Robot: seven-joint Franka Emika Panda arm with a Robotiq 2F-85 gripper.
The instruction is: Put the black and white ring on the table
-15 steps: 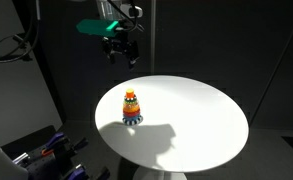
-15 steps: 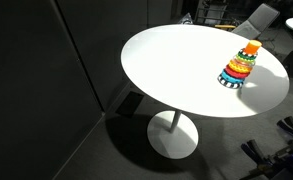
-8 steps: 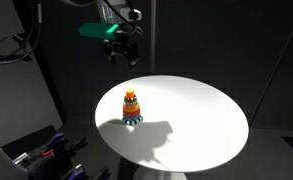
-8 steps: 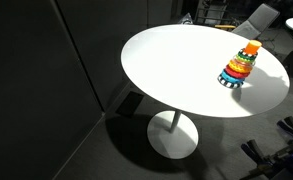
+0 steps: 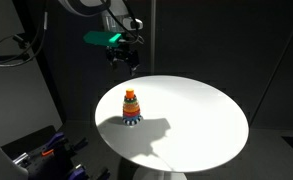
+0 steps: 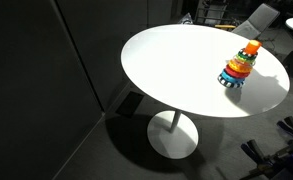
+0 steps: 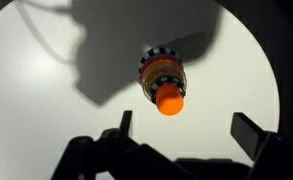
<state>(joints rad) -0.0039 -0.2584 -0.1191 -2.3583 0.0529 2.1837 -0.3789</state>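
Observation:
A colourful stacking toy stands upright on the round white table (image 5: 201, 125) (image 6: 176, 65) (image 7: 66, 90). The black and white ring (image 5: 133, 119) (image 6: 230, 81) (image 7: 156, 55) is the widest, lowest ring, under the green, yellow, orange and red rings and an orange cylinder top (image 7: 169, 102). My gripper (image 5: 124, 60) (image 7: 186, 130) hangs high in the air over the table, well above the toy. It is open and empty. In the wrist view the toy sits just above the gap between the fingers.
The table stands on a single white pedestal base (image 6: 173, 135) on a dark floor. Dark equipment with cables sits by the table's edge (image 5: 46, 150). Chairs stand behind the table (image 6: 251, 20).
My gripper has moved a little lower towards the table. The toy has not moved.

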